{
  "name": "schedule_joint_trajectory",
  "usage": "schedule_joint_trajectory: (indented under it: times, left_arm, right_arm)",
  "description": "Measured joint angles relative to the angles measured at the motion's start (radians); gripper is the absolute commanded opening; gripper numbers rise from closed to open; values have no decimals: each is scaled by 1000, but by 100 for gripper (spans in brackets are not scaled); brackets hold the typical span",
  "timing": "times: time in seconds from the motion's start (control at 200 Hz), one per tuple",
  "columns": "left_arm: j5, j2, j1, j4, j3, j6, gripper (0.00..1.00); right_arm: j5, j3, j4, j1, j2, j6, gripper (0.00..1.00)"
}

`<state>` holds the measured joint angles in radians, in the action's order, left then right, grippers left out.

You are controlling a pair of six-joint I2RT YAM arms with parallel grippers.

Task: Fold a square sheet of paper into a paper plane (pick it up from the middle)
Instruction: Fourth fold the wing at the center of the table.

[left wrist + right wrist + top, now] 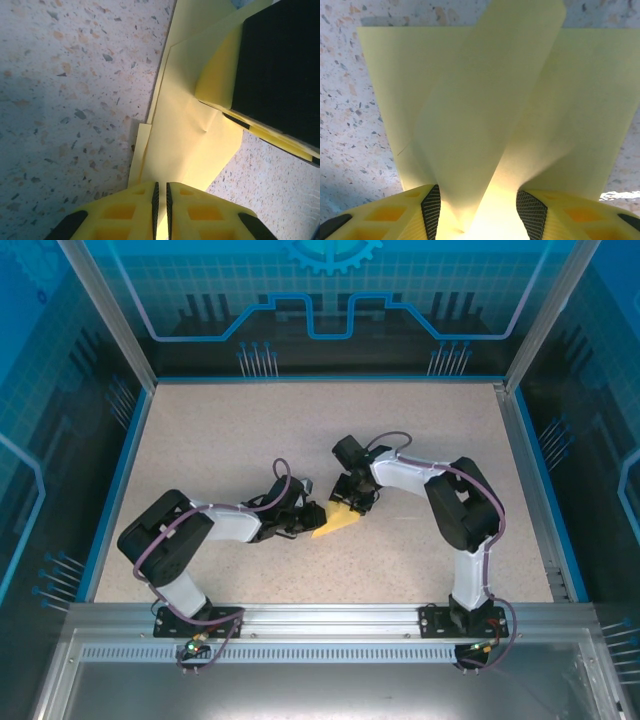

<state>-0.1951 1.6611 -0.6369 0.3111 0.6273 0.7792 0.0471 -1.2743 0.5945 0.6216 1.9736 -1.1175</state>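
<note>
Spreading across the overhead view, one speckled table (250, 430) sits inside a blue-walled enclosure (330, 310). It carries two arms and one sheet of paper. The left arm (190, 535) reaches in from the near left, and the right arm (455, 505) bends in from the near right. Their tips meet around the middle of the table.

The sheet of paper (335, 523) is pale yellow and partly folded. From above it reads as a small wedge lying between the two grippers, its point towards the near left.

The left gripper (305, 518) is at the paper's left end and the right gripper (355, 498) at its far right end.

The wrist cameras give what the overhead view cannot. On the left wrist, the yellow fingers (120, 212) stand almost together with only a thin slit between them. The paper's near edge runs into that slit, so they appear pinched on the sheet. Layered folded edges show along the paper's left side, and a small dent marks its middle. A black finger of the right gripper presses down at the far right, with a flap curling up beside it.

On the right wrist, the dark ribbed pads (431, 207) stand about half apart. One raised flap of the sheet passes up between them, while the rest lies flat on the table beyond. Whether either pad touches the flap I cannot tell.
</note>
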Motion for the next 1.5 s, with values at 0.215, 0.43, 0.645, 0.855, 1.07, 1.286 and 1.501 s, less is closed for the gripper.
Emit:
schedule_joint_trajectory:
  times: [0.215,0.43,0.645,0.855,1.07,1.286,1.501]
  left_arm:
    - [-30,-34,12,30,0,6,18]
    - [-48,-13,15,66,0,12,16]
    - [-48,-13,19,68,0,16,18]
    - [-67,-58,19,100,-2,21,19]
    - [-87,-41,19,130,-2,34,19]
    - [-98,25,19,139,-2,35,14]
    - [-101,42,19,146,-2,35,11]
  right_arm:
    - [-3,-3,5,1,3,0,51]
    - [-4,-4,8,1,3,0,51]
    - [-6,-4,8,2,3,-1,51]
    - [-6,-4,8,2,3,-1,51]
    - [-6,-4,9,2,5,-1,51]
    - [-6,-4,10,2,5,-2,51]
    - [-6,-4,10,2,5,-5,51]
